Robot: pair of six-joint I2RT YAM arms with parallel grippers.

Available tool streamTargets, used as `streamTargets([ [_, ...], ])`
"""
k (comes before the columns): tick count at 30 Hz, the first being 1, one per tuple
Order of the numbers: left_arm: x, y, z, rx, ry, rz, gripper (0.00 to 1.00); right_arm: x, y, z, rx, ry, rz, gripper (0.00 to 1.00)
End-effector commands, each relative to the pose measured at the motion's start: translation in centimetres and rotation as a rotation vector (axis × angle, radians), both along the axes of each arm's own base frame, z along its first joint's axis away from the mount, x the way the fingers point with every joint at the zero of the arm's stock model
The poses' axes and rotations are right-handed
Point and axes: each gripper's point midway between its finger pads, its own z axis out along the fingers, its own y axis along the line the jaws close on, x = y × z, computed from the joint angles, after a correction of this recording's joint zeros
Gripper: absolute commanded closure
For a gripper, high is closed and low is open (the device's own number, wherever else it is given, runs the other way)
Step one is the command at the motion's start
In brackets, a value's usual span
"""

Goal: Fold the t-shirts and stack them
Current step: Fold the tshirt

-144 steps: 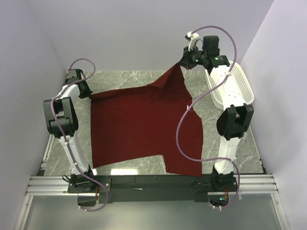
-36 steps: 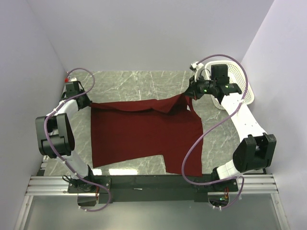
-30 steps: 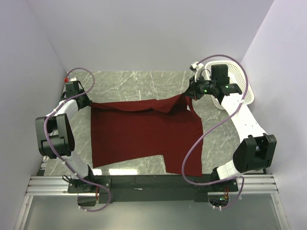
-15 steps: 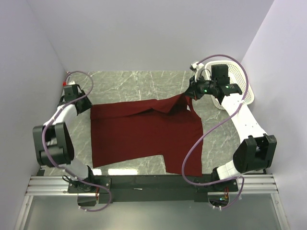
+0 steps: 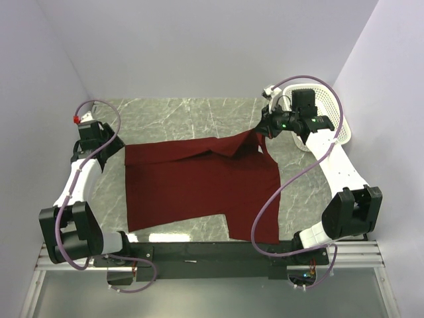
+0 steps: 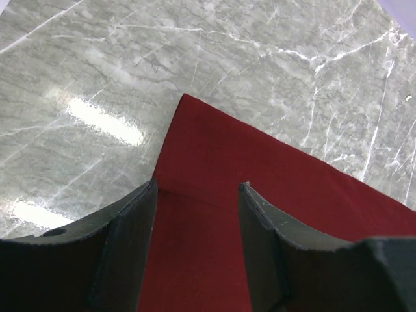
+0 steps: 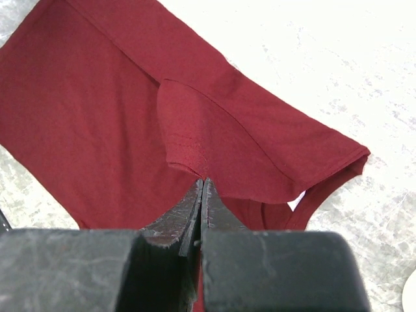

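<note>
so the maroon t-shirt (image 5: 199, 182) is lying spread out on the marble surface (image 5: 172, 112), mostly flat. its far edge is turned in a bit and one sleeve pokes out toward the near side. the white basket (image 5: 324, 99) sits off at the far right, apart from the shirt.

the right claw (image 5: 260, 132) is pinched tight on a fold of fabric up at the far-right corner, and on its own camera the fingers meet right on the cloth (image 7: 201, 182). the left claw (image 5: 109, 147) is spread wide with nothing in it, hovering over the far-left corner (image 6: 197, 188), and the shirt's point shows just past its fingers.

looks to me like the first long fold is getting finished. to do it well i'd drop the right side straight down and let go of that corner. then lift both claws clear so the crease stays straight. if only the right end pulls, the cloth will probably skew and bunch near the collar. low and slow, no dragging.
</note>
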Motion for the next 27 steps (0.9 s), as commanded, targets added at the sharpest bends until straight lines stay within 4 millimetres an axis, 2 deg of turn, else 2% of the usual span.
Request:
streamTargets([
  [1,0.2,0.1,1.6,0.022,-0.052,-0.010,0.42,-0.5,0.1,0.3,-0.007,-0.024,0.022,1.00],
  [8,-1.0,-0.2,1.2,0.037,-0.054,-0.032,0.41,-2.0,-0.2,-0.2,-0.034,-0.021,0.038,1.00],
  [18,-1.5,-0.7,1.4,0.041,-0.062,-0.060,0.42,-3.9,-0.6,-3.1,-0.077,0.032,0.055,1.00],
  [27,-1.6,-0.8,1.1,0.035,-0.058,-0.066,0.42,-5.1,-0.6,-3.6,-0.096,0.032,0.065,1.00],
])
